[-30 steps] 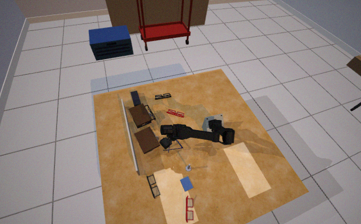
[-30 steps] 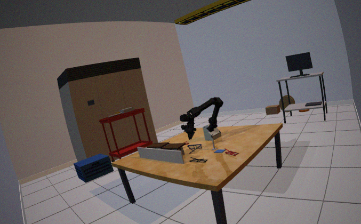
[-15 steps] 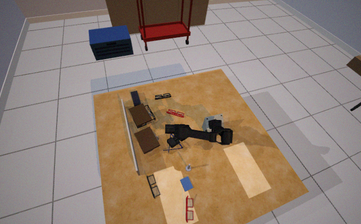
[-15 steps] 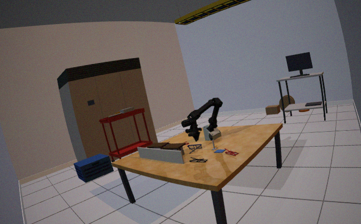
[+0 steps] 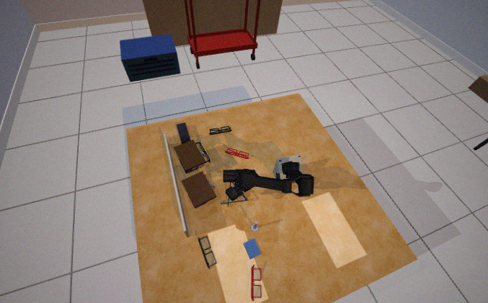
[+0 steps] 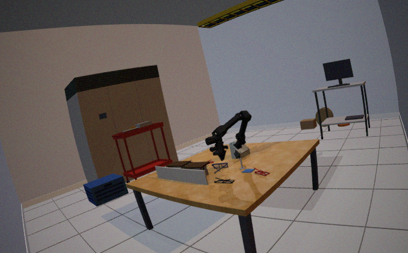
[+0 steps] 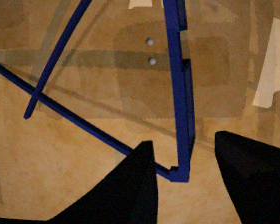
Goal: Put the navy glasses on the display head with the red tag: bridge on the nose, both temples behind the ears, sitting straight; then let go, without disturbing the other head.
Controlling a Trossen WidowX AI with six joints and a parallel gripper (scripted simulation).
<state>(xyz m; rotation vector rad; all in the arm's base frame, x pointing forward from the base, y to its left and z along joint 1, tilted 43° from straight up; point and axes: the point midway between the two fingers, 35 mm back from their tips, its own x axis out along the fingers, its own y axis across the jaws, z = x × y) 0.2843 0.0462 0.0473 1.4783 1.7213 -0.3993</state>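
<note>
A: What do you see of the room?
B: In the exterior view, a tall cabinet point(image 5: 166, 22) point(image 6: 123, 125) stands at ten o'clock from the wooden table point(image 5: 313, 124) point(image 6: 287, 153) point(image 7: 21, 165). A desk point(image 6: 325, 88) with a monitor point(image 6: 338, 69) is at two o'clock. The floor has pale tiles.
A: And on the table?
B: The black arm point(image 5: 272, 182) point(image 6: 229, 125), then the low white panel point(image 5: 176, 184) point(image 6: 181, 176). Light patches and shadows cross the wood.
A: Which view tells more?
B: Only the exterior shows the whole desk and the cart's upper tray. The top view shows two brown boards well, but I cannot read there a red tag or the heads. The wrist view shows best the navy glasses point(image 5: 234, 202) point(image 6: 220, 164) point(image 7: 178, 100): they are on the table, temples crossing, at four o'clock from the nearer board.
A: The containers?
B: The red cart point(image 5: 223, 41) point(image 6: 148, 128) carries a grey item on its upper tray. The blue drawer chest point(image 5: 148, 47) point(image 6: 104, 182) hides its inside.
A: The fingers?
B: The gripper point(image 5: 233, 192) point(image 6: 222, 158) point(image 7: 184, 147) is partly open, rather narrow, and grips nothing. In the wrist view, one frame corner appears between the tips.
</note>
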